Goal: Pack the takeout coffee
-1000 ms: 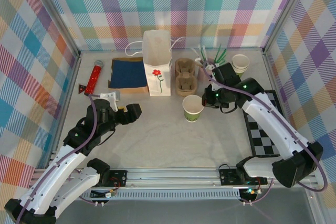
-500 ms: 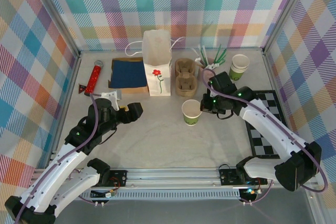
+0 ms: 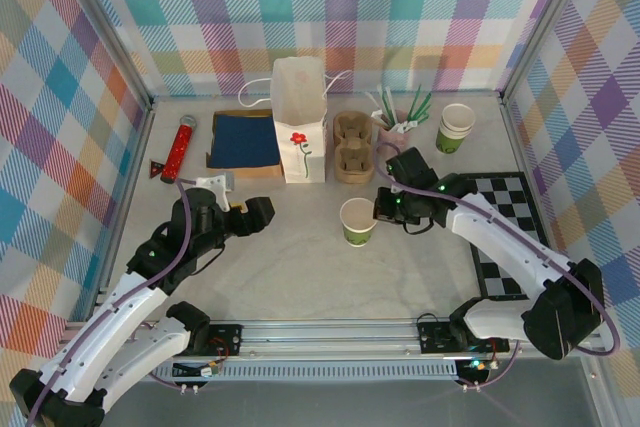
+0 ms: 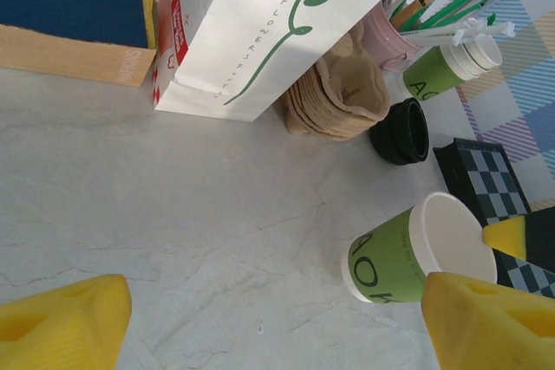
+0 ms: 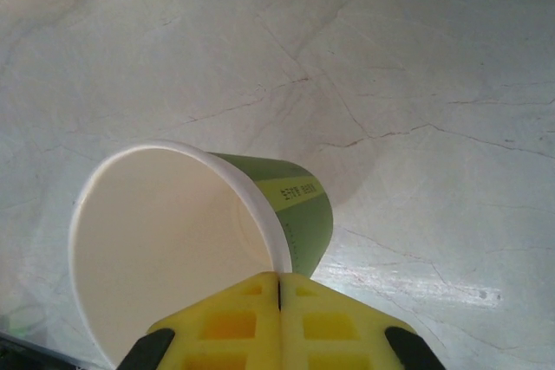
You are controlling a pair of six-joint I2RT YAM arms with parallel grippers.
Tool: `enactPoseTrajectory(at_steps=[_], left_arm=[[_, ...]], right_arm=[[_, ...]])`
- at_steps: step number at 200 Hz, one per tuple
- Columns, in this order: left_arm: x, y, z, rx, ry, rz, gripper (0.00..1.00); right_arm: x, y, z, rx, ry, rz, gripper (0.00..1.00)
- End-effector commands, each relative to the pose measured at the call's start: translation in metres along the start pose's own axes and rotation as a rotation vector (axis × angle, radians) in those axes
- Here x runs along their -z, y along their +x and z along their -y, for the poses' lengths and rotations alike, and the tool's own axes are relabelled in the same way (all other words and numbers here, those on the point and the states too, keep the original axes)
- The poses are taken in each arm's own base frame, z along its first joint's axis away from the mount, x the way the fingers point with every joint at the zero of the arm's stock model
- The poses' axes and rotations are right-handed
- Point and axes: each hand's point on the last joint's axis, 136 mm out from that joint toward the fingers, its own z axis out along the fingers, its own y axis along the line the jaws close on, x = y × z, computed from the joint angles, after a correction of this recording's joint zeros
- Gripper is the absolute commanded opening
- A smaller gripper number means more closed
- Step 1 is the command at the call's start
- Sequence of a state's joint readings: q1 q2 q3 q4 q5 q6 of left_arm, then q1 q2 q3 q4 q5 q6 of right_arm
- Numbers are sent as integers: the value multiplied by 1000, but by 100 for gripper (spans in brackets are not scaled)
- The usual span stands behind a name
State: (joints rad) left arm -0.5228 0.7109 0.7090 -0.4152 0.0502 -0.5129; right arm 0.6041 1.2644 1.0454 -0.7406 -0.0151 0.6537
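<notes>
With the tabletop read as a clock face and six o'clock at the arm bases, the nearest item is the black-and-white checkered mat [image 3: 505,237]. It lies flat along the edge at four o'clock.

Close to the centre is the takeout coffee cup [image 3: 357,222], green-bodied, its mouth open on a cream-white inside. The right gripper [image 3: 381,209] reaches it from the three o'clock side. In the right wrist view its yellow fingers [image 5: 221,322] are clenched together, with the cup's rim pinched between them. Whether the cup's base rests on the marble-patterned table [image 3: 290,267] cannot be told.

At nine o'clock of the cup, well apart from it, the left gripper [image 3: 237,199] hangs with its jaws spread wide, grasping nothing.

Farther back, at twelve o'clock of the cup, lie the brown pulp carriers [image 3: 352,145]. They sit just beside the white paper bag [image 3: 298,127], which has a red flower and stands upright at eleven. The left wrist view shows a black round lid [image 4: 401,132] on the table just beside the carriers.

A dark blue pad [image 3: 246,140] on brown card lies at ten o'clock, with a red tool [image 3: 182,147] beyond it near the left wall. At one o'clock stands a pink holder [image 4: 392,41] of green sticks. At two o'clock is a stack of green-and-white cups [image 3: 456,129].
</notes>
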Motion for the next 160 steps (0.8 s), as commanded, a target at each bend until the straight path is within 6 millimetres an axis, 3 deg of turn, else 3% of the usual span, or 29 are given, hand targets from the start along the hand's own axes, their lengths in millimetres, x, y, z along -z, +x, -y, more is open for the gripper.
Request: enactPoseTrajectory(at_steps=[1, 160], left_arm=[[-2, 1, 1, 8, 6, 10, 87], [1, 4, 0, -3, -5, 12, 86]], right_arm=[[-7, -4, 0, -17, 4, 25, 0], [-35, -10, 9, -47, 38, 63, 3]])
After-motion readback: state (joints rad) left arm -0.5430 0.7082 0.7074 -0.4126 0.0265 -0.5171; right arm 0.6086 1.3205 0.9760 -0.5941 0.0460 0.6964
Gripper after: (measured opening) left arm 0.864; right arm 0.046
